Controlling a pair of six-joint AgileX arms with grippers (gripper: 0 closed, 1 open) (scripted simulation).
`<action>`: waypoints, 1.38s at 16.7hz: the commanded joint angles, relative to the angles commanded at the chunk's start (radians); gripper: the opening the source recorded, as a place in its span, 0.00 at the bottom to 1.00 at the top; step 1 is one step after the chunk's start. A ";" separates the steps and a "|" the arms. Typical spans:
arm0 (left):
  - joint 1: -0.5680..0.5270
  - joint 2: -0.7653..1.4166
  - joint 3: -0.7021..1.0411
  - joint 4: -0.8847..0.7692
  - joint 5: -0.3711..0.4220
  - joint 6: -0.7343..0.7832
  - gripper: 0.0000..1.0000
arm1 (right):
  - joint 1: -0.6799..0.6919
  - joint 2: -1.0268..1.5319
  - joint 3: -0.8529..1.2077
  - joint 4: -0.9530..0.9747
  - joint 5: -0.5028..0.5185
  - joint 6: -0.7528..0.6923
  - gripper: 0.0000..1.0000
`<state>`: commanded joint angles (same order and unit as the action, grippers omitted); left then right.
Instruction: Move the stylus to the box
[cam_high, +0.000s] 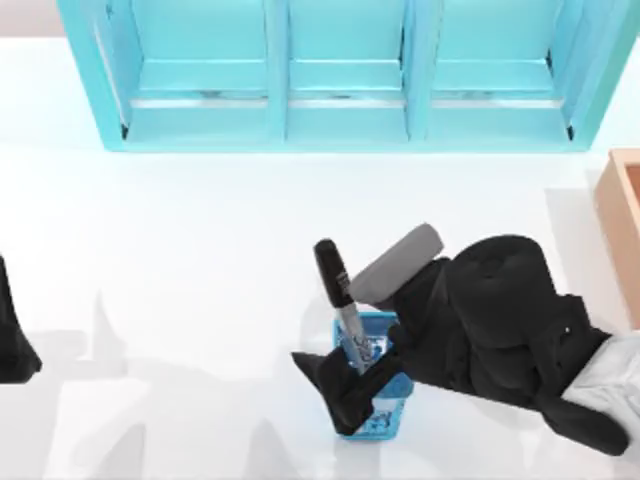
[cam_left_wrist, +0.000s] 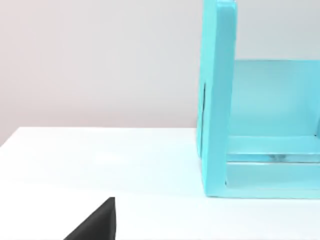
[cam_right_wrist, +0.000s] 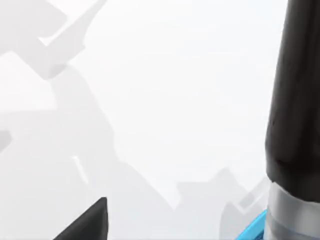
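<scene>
- Black-capped, silver-grey stylus (cam_right_wrist: 295, 100) stood in the blue mesh holder (cam_high: 385, 420); right gripper (cam_high: 350, 385) was around its barrel.
- Tilted lifting could topple the holder.
- Tan box (cam_high: 622, 215) was well apart.
- Left gripper (cam_high: 12, 345) was parked; I cannot tell its state.

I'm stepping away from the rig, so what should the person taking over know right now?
Right gripper: down at the small blue mesh pen holder, around the barrel of the slim black-capped, silver-barrelled stylus; whether it is clamped cannot be told.
Left gripper: parked at the table's left edge.
Stylus: upright in the holder, cap up.
Light tan open wooden box: at the table's right edge, partly in view.
Done: reach to the stylus.
Left: grasp, lift out, carry right, put in the box.
</scene>
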<state>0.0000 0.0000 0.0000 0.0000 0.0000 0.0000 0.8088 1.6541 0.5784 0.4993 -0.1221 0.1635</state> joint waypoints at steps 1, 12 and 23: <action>0.000 0.000 0.000 0.000 0.000 0.000 1.00 | 0.003 0.027 0.009 0.022 0.003 0.002 1.00; 0.000 0.000 0.000 0.000 0.000 0.000 1.00 | 0.005 0.050 0.017 0.042 0.006 0.004 0.55; 0.000 0.000 0.000 0.000 0.000 0.000 1.00 | 0.005 0.050 0.017 0.042 0.006 0.004 0.00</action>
<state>0.0000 0.0000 0.0000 0.0000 0.0000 0.0000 0.8141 1.7040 0.5954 0.5410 -0.1163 0.1671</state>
